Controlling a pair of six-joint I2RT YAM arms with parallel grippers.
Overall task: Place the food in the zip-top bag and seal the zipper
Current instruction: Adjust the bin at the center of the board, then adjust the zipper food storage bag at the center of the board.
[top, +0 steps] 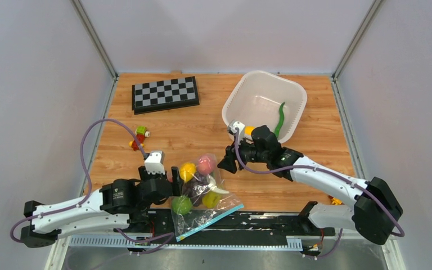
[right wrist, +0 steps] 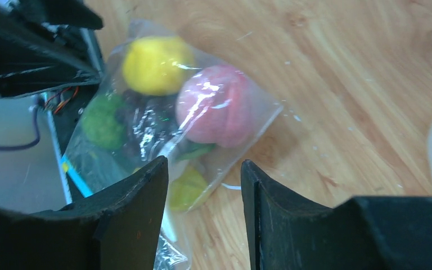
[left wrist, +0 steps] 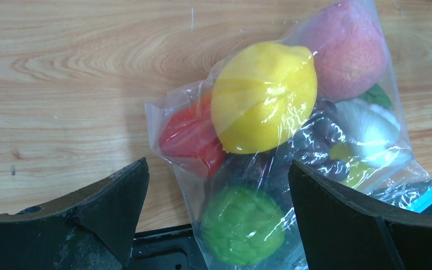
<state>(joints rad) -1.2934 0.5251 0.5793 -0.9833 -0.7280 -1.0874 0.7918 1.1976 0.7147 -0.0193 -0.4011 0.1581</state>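
The clear zip-top bag [top: 205, 191] lies on the wood near the front edge, its teal zipper [top: 211, 222] toward the arm bases. Whether the zipper is sealed I cannot tell. Inside are food pieces: a yellow lemon [left wrist: 264, 95], a pink peach [left wrist: 346, 48], a red strawberry [left wrist: 188, 135] and a green lime [left wrist: 242, 225]. My left gripper [left wrist: 218, 164] is open, its jaws wide on either side of the lime end without touching it. My right gripper [right wrist: 203, 162] hovers open at the bag's far right corner with nothing between its fingers. A green chili [top: 281, 121] lies in the white basket [top: 230, 104].
A folded chessboard [top: 165, 93] lies at the back left. Red-yellow-green toy blocks [top: 139, 136] sit left of the bag. A small orange piece [top: 334, 199] shows by the right arm. The black base rail [top: 270, 222] runs under the bag's zipper end.
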